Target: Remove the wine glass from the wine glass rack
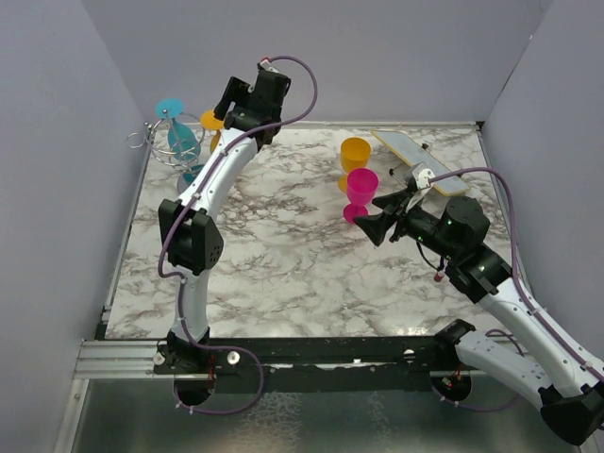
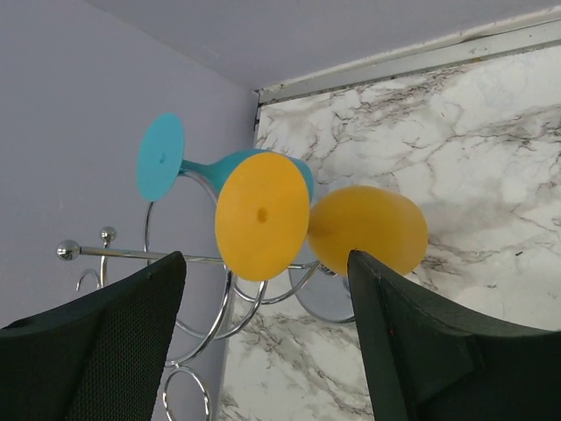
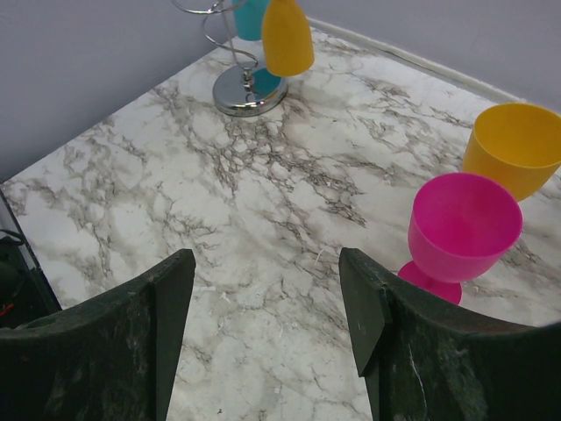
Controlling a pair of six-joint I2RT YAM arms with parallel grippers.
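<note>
The yellow wine glass hangs upside down on the wine glass rack, upper left in the top view, with its foot disc up, its bowl mouth down and its long axis near vertical. The left gripper is spread wide before the foot; I judge it should close gently on the stem, then slide the glass out along the hoop's opening. The right gripper, also apart, hovers near the pink cup.

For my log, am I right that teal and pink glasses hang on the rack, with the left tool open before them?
Not quite: beside the teal glass hangs a yellow glass, not pink, as the left wrist view shows; the left tool is open.
</note>
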